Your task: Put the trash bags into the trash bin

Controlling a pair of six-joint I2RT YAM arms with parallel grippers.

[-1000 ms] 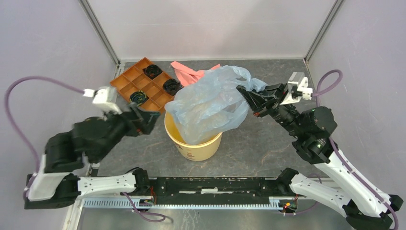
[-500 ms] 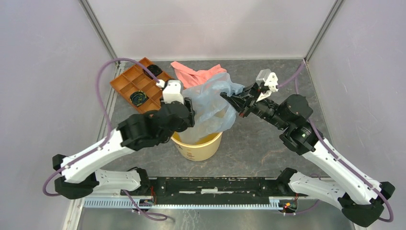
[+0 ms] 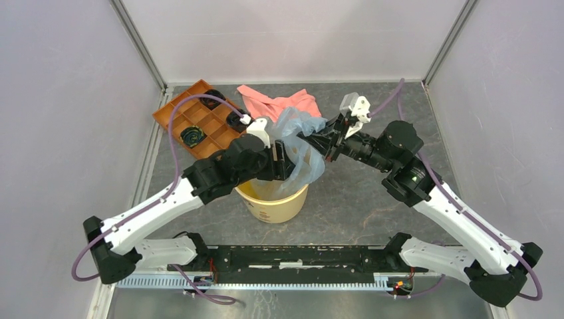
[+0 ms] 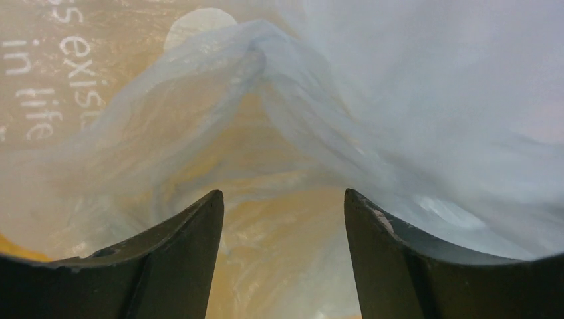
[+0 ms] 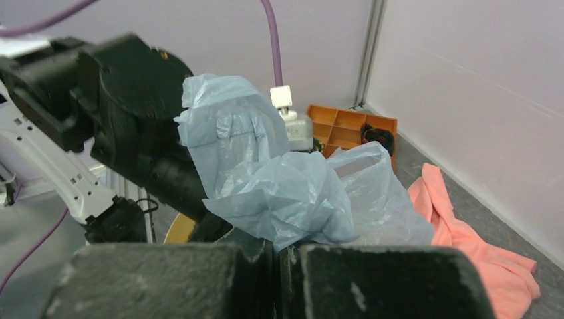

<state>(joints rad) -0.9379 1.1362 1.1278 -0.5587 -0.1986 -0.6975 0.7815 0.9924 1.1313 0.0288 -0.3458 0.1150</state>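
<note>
The pale blue translucent trash bag (image 3: 300, 143) hangs bunched over the tan-yellow trash bin (image 3: 274, 203), its lower part inside the bin. My right gripper (image 3: 318, 141) is shut on the bag's upper edge; the bag (image 5: 286, 186) rises crumpled just above the closed jaws in the right wrist view. My left gripper (image 3: 287, 164) is open and pushed into the bag over the bin's mouth. In the left wrist view its fingers (image 4: 176, 259) stand apart with bag film (image 4: 372, 119) and the bin's yellow inside (image 4: 279, 266) in front of them.
An orange-brown compartment tray (image 3: 199, 119) holding dark round items sits at the back left. A salmon-pink cloth (image 3: 276, 103) lies behind the bin and shows in the right wrist view (image 5: 465, 232). Grey walls enclose the table on three sides.
My left arm swung in from the left side to the bin and pushed into the bag. My right gripper moved left with the bag, which has collapsed lower over the bin.
</note>
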